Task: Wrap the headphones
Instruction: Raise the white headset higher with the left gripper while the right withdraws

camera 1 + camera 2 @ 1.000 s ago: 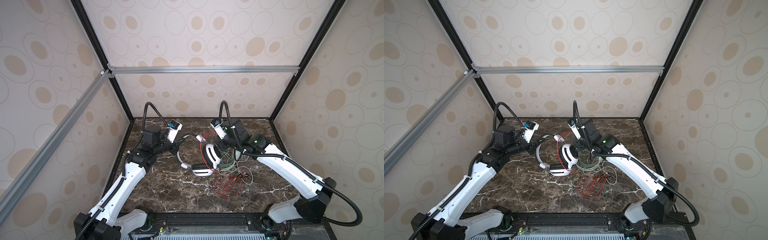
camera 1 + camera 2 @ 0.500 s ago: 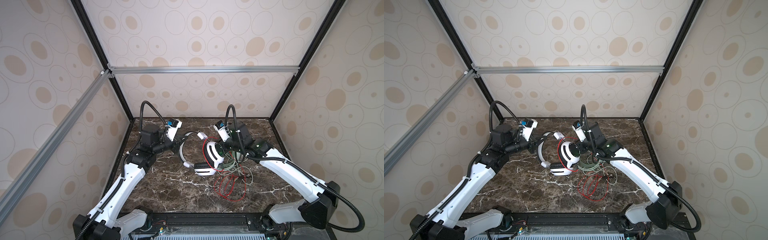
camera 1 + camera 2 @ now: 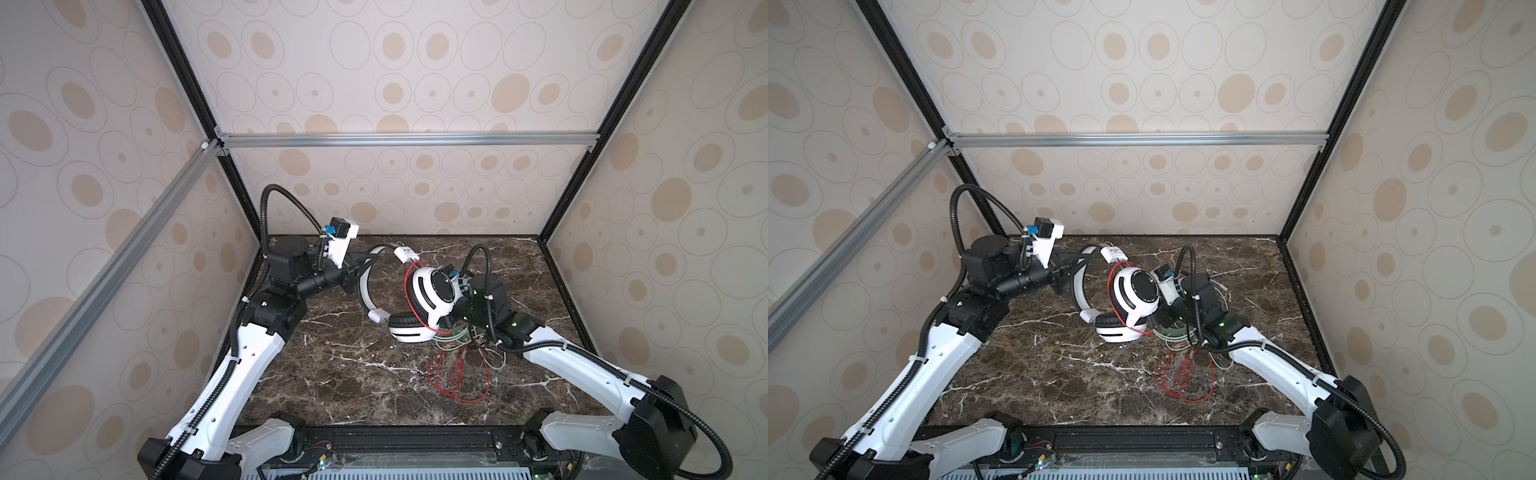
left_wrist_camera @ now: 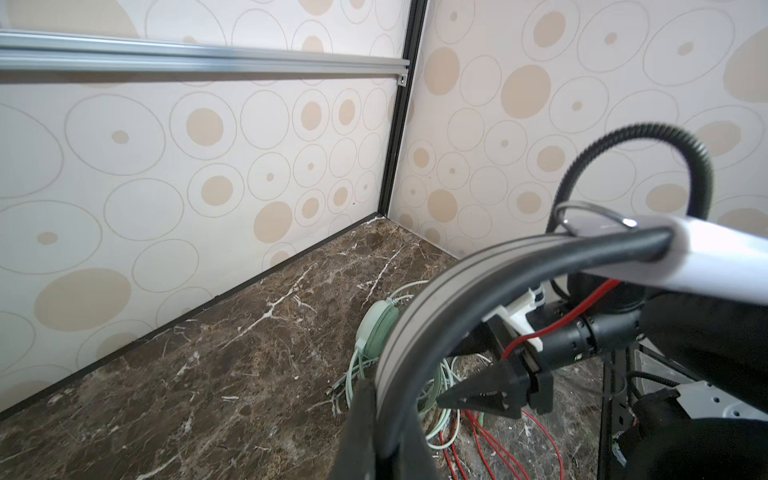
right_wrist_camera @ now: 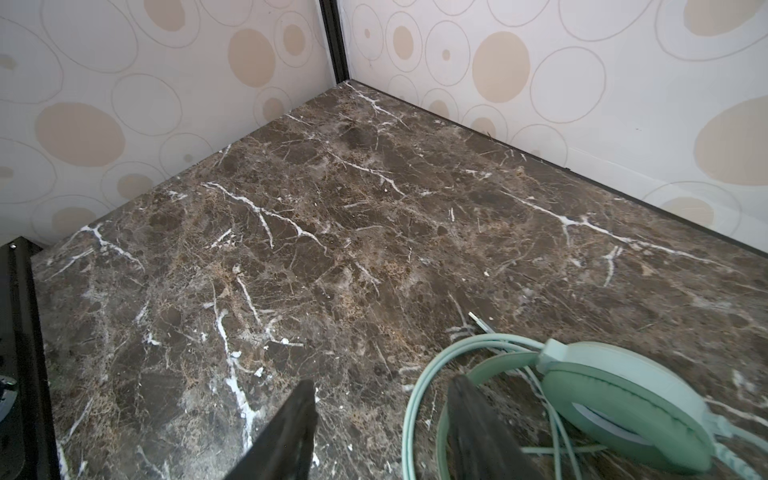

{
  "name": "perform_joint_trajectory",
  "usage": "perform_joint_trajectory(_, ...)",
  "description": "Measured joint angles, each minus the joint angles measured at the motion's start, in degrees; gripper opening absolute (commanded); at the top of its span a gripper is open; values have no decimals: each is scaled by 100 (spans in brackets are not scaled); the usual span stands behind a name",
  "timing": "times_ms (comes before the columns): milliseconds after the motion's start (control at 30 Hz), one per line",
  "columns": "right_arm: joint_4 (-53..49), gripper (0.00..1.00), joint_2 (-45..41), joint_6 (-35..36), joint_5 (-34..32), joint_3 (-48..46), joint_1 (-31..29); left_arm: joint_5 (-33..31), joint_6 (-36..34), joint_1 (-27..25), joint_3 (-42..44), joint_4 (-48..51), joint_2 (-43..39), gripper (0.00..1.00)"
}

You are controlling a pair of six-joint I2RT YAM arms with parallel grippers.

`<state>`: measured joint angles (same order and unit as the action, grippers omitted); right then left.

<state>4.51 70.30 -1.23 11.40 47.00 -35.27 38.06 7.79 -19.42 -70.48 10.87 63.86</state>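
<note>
My left end effector [image 3: 360,268] is clamped on the band of the white headset [image 3: 428,297], propping it up mid-desk w/ one ear cup raised and the other hanging lower, clear of the desk [image 3: 353,374]. My right end effector [image 5: 384,382] is spread wide w/ nothing in it, low beside the green headset [image 5: 623,399]. Progress looks early: approx. one turn of red cord [image 3: 457,374] sits round the raised cup, the rest is loose on the desk, and the green cord [image 5: 490,338] isn't wrapped at all.
</note>
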Motion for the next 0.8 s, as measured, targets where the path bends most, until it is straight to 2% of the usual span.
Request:
perform_joint_trajectory(267,1517,47,44,-455,212,-870,0,-372,435,0,-715,50,304,0)
perform_joint_trajectory(667,2920,43,640,-951,227,-1593,0,-925,1054,0,-1244,48,579,0)
perform_joint_trajectory(800,3156,39,835,-1021,262,-1698,0,-1115,1193,2,-1434,35,623,0)
